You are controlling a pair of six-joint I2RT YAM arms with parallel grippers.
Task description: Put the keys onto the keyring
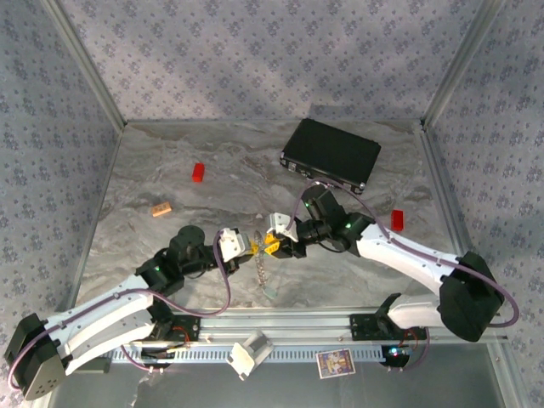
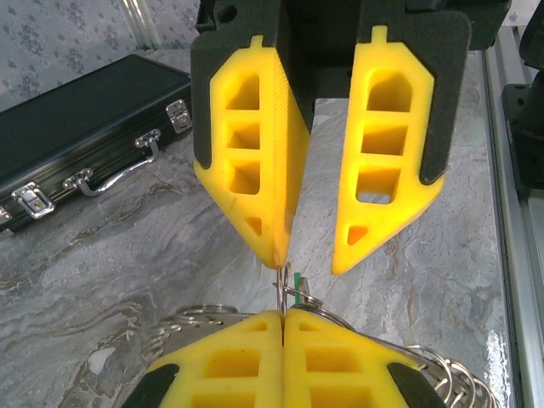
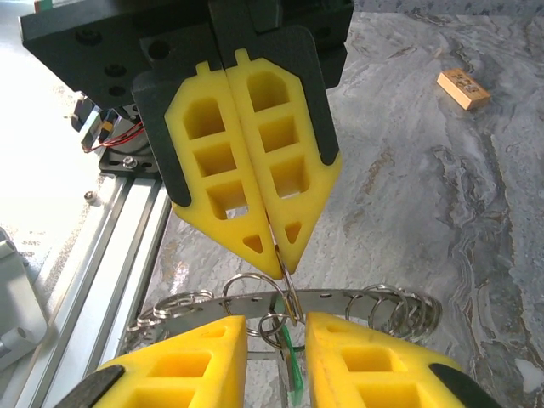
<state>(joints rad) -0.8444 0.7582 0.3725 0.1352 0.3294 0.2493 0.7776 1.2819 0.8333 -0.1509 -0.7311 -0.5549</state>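
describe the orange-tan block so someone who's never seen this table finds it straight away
On the grey marbled table, look at the left half, across from the black case toward the far right. The orange-tan block lies there, nearer the front edge than the red block and slightly left of it. It is pale orange-tan, while that neighbour is bright red.

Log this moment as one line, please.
left claw: shut on keyring | right claw: part open astride keyring wire | threaded: cannot tell

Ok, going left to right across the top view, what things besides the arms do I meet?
Orange-tan block → red block → keyring → black case → second red block.
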